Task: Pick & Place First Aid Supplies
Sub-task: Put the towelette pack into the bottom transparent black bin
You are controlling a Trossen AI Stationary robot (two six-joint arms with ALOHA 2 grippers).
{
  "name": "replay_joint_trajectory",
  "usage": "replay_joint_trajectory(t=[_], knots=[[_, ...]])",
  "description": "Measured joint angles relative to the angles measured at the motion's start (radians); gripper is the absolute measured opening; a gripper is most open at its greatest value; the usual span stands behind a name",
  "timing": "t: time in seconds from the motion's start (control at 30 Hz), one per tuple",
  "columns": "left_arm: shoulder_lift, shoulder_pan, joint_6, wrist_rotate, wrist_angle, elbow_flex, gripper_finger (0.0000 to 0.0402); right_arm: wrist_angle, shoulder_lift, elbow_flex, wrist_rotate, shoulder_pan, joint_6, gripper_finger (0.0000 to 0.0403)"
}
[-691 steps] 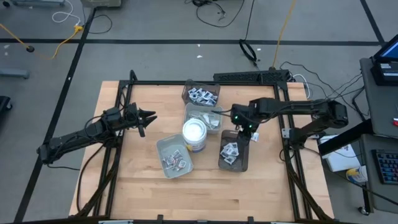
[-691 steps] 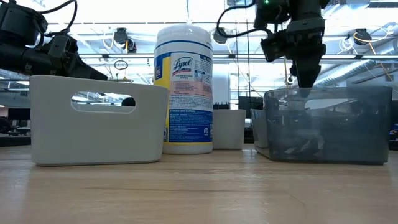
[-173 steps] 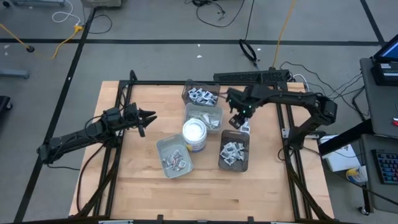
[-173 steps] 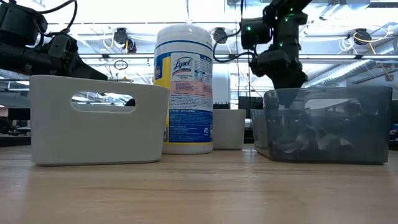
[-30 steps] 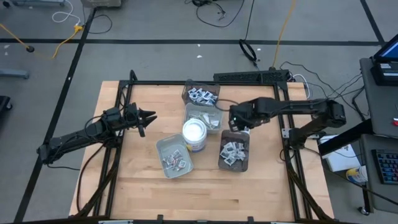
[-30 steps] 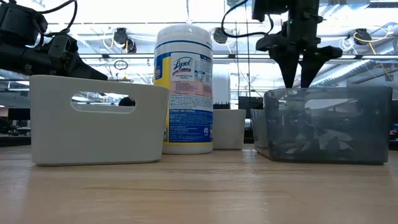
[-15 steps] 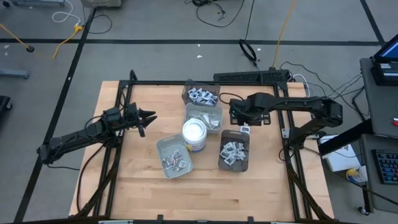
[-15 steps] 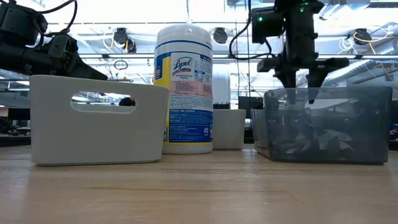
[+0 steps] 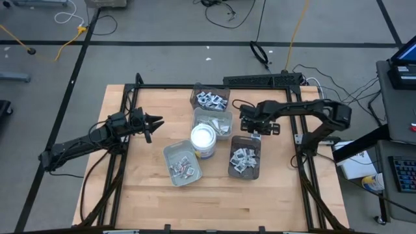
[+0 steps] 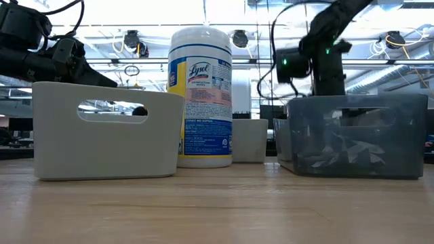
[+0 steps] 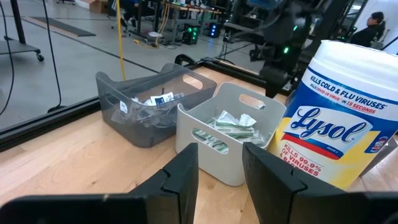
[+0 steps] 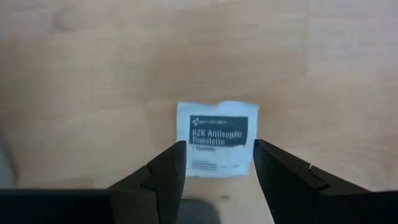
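At the desk's (image 9: 130, 195) left edge my left fingers (image 9: 156, 121) hover parted and empty, pointing toward the white tub (image 9: 203, 138). Further right, past the grey trays (image 9: 211, 121), my right fingers (image 12: 216, 163) stand spread above a square white antiseptic towelette packet (image 12: 217, 139), not gripping it. It lies flat on bare wood just beyond the dark tray (image 9: 244, 171), print upright to my wrist, no clear long axis.

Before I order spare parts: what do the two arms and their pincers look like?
Both arms are dark, slim and jointed, with black cables running along them. The left pincer and right pincer each end in two flat, dark, blocky fingers. The right arm carries a small green light near its wrist.
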Motion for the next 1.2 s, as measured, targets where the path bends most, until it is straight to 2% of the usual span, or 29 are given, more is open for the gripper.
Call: replay_joint_trajectory(t=[0.4,0.53,0.77,1.0,1.2], knots=[[0.000,0.000,0.000,0.000,0.000,0.000,0.0129,0.123,0.112,-0.050,-0.080,-0.035,-0.024,0.0173],[0.000,0.000,0.000,0.000,0.000,0.000,0.0129,0.135,0.119,-0.049,-0.087,-0.040,-0.032,0.0129],[0.000,0.000,0.000,0.000,0.000,0.000,0.0129,0.139,0.116,-0.051,-0.107,-0.071,-0.105,0.0013],[0.000,0.000,0.000,0.000,0.000,0.000,0.0129,0.113,0.058,-0.036,-0.093,-0.106,-0.194,0.0013],[0.000,0.000,0.000,0.000,0.000,0.000,0.0129,0.014,0.006,0.041,-0.074,-0.133,-0.301,0.0008]])
